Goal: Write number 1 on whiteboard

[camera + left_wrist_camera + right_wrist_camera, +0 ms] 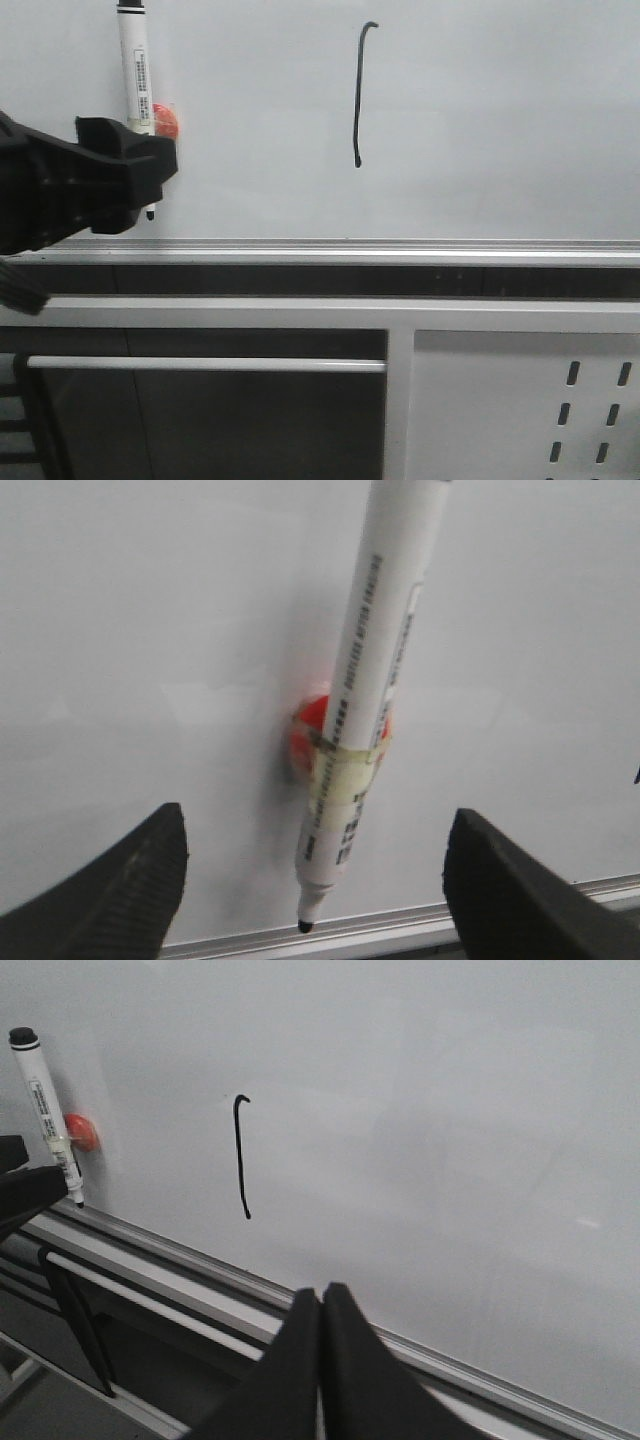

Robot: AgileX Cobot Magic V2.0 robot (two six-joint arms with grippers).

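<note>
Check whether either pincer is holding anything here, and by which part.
Nothing is held. Left pincer is open around the marker; right pincer is shut, empty.

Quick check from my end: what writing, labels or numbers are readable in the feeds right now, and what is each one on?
"1": the number 1, a black hand-drawn stroke with a small hook at its top, on the whiteboard.
Print and a barcode-like block run along the marker pen barrel: too small and blurred to read in any view.
The tape band round the marker: no legible text.
Nothing else carries writing.
</note>
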